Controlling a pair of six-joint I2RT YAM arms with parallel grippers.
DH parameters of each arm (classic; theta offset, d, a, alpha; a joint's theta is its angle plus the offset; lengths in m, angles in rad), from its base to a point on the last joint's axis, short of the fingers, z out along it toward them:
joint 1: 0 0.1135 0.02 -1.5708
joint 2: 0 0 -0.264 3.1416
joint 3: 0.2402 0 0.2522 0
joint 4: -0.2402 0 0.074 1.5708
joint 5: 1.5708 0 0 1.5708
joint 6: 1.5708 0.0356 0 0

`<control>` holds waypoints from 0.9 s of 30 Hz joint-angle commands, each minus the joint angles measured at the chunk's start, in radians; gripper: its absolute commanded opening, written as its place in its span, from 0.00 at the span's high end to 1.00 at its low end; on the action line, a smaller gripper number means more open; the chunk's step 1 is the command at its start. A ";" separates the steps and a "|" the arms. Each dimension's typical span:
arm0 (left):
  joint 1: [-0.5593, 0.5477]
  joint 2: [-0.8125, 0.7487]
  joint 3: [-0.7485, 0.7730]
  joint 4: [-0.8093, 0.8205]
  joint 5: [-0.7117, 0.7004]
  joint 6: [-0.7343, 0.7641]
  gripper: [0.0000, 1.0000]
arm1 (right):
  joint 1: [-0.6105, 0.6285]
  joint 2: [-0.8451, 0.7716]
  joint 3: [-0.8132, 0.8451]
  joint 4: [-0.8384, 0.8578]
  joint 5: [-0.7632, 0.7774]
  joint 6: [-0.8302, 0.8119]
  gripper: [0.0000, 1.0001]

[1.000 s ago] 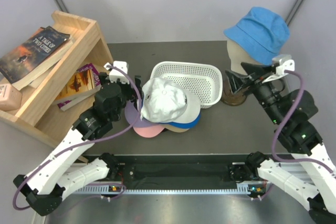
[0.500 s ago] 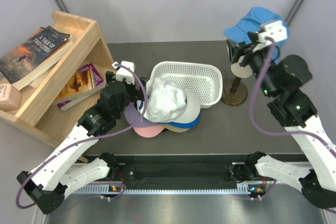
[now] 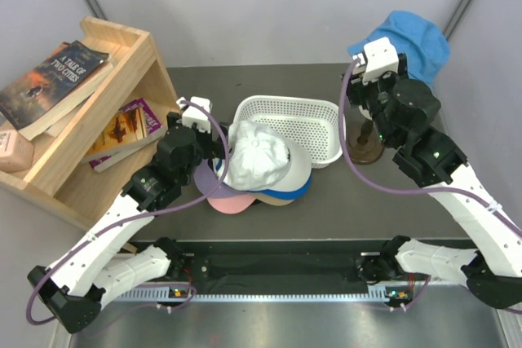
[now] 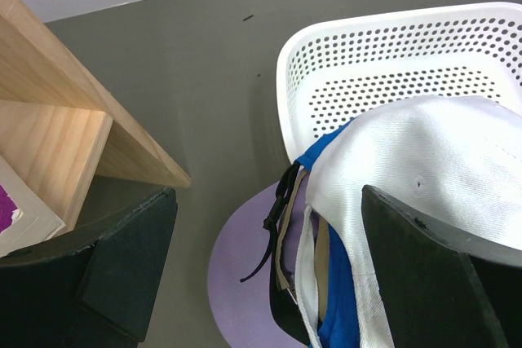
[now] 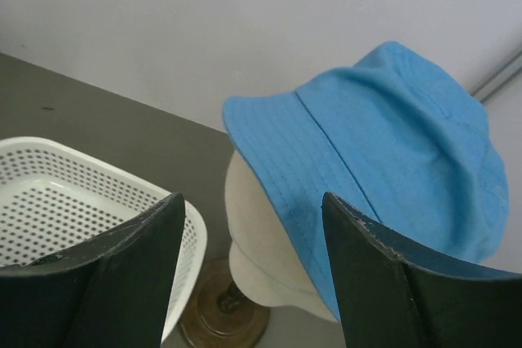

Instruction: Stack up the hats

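The hats lie in one pile [image 3: 259,170] mid-table in front of the basket. The white cap [image 3: 257,155] is on top, with pink [image 3: 232,202], lavender [image 3: 203,174], tan [image 3: 279,196] and royal blue [image 3: 298,187] brims sticking out below. In the left wrist view the white cap [image 4: 436,160] lies over blue [image 4: 338,323], tan, black [image 4: 287,303] and the lavender brim [image 4: 243,270]. My left gripper [image 3: 215,157] [image 4: 271,262] is open at the pile's left edge. My right gripper [image 3: 364,113] [image 5: 254,283] is open and empty, raised beside the mannequin head.
A cream mannequin head [image 5: 265,242] on a wooden stand [image 3: 362,149] wears a light blue bucket hat [image 3: 418,34] [image 5: 383,144] at back right. A white perforated basket [image 3: 323,111] sits behind the pile. A wooden book rack [image 3: 90,112] with books stands at left.
My right arm has risen and swung left, from low beside the stand to up by the bucket hat's left side. My left gripper has edged slightly toward the pile.
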 commanded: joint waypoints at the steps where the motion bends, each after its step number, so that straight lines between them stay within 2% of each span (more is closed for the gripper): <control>1: 0.006 -0.006 -0.005 0.052 0.011 -0.007 0.01 | 0.017 0.050 0.029 0.024 0.154 -0.076 0.33; 5: 0.008 -0.014 -0.013 0.057 0.008 -0.007 0.01 | 0.025 0.072 0.026 0.041 0.211 -0.101 0.37; 12: 0.008 -0.015 -0.022 0.061 0.014 -0.010 0.01 | 0.037 0.076 0.012 0.064 0.259 -0.125 0.60; 13: 0.008 -0.014 -0.023 0.063 0.017 -0.011 0.01 | 0.040 0.078 0.009 0.064 0.255 -0.127 0.64; 14: 0.008 -0.015 -0.025 0.063 0.019 -0.011 0.01 | 0.042 0.078 0.009 0.061 0.255 -0.125 0.72; 20: 0.008 -0.012 -0.027 0.066 0.025 -0.010 0.01 | 0.060 0.095 -0.002 0.050 0.255 -0.124 0.92; 23: 0.008 -0.015 -0.028 0.067 0.024 -0.011 0.01 | 0.071 0.101 -0.011 0.050 0.255 -0.118 1.00; 27: 0.008 -0.017 -0.031 0.067 0.024 -0.010 0.01 | 0.102 0.099 -0.021 0.029 0.255 -0.099 1.00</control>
